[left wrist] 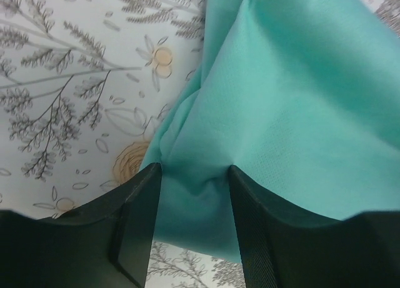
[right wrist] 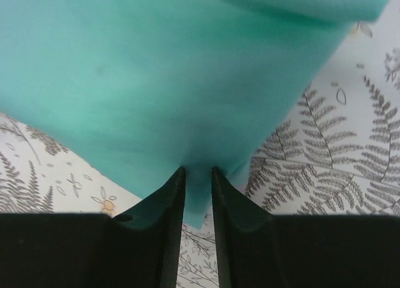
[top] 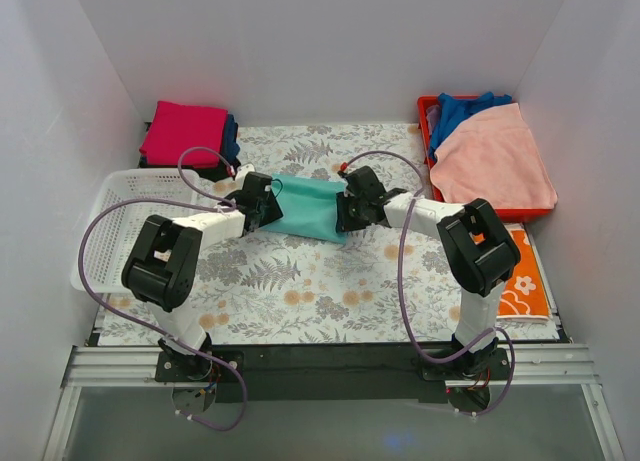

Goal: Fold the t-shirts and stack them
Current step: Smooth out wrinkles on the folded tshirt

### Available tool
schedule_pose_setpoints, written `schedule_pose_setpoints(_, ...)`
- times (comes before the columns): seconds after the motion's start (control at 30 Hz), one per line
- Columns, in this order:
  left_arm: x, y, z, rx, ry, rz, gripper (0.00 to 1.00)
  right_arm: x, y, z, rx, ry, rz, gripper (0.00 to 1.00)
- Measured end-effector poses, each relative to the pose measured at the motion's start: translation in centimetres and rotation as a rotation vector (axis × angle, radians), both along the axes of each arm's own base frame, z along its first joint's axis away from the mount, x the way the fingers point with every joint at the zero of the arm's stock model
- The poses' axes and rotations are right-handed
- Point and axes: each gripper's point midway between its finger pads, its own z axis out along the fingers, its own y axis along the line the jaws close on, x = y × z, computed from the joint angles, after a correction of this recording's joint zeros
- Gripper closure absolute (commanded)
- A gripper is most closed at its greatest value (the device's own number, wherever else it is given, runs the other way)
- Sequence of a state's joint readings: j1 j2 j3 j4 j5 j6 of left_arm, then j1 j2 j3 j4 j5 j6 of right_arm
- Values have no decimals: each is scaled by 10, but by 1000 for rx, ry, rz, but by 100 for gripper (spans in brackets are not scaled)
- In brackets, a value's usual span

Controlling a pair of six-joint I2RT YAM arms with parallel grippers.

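Nearest the lens, the left arm (top: pixel 165 261) and the right arm (top: pixel 480 246) rise from the near edge of the counter (top: pixel 300 291), which wears a fern-and-flower print; purple cables loop off both.

At far left a white slatted basket (top: pixel 95 241) sits on the counter's edge, partly hidden by the left arm; behind it is a folded stack, a magenta t-shirt (top: pixel 182 131) on top, a dark blue t-shirt (top: pixel 231 136) showing as a sliver at its right side, and something black under them that is too thin to make out.

The left claw (top: pixel 262 203) (left wrist: pixel 194 172) grips the left end of the mint-teal t-shirt (top: pixel 308 209) (left wrist: pixel 300 100) (right wrist: pixel 156 82); its fingers (left wrist: pixel 140 213) stand somewhat apart with a bunched fold of cloth filling the gap; the shirt spans the middle of the counter between the two claws, its far edges cut off in both wrist views; whether it touches the counter I cannot tell.

The right claw (top: pixel 352 209) (right wrist: pixel 198 170) pinches the shirt's right end, its fingers (right wrist: pixel 165 225) nearly together on a thin tongue of cloth.

At the back right, a red tray (top: pixel 424 121) holds a crumpled blue cloth (top: pixel 465 109) largely covered by a pink cloth (top: pixel 495 161); near it lies an orange sheet with white flowers (top: pixel 522 276), partly hidden by the right arm.
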State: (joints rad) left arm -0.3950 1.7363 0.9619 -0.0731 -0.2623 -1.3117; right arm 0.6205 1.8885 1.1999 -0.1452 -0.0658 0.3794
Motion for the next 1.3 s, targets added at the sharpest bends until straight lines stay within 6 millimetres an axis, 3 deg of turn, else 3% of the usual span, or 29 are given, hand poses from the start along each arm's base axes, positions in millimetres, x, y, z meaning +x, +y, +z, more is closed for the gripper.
schedule_pose_setpoints(0.1, -12, 6, -13, 4, 25, 18, 55, -8, -6, -12, -17, 18, -10, 72)
schedule_pose_setpoints(0.5, -26, 19, -14, 31, 12, 121, 55, -6, -11, -14, 0, -47, -38, 75)
schedule_pose_setpoints(0.77, -38, 51, -17, 177, 68, 215, 55, -11, -38, -16, -95, -86, -108, 77)
schedule_pose_setpoints(0.9, -51, 63, -11, 221, 98, 234, 55, -18, -55, -15, -149, -81, -137, 77)
schedule_pose_setpoints(1.03, -62, 62, 14, 201, 58, 222, 54, -33, -65, -12, -196, -55, -131, 76)
schedule_pose_setpoints(1.13, -63, 49, 43, 155, -18, 189, 53, -44, -50, 1, -195, -68, -84, 76)
schedule_pose_setpoints(1.3, -63, 34, 76, 73, -106, 154, 51, -45, 11, 44, -92, -136, 35, 75)
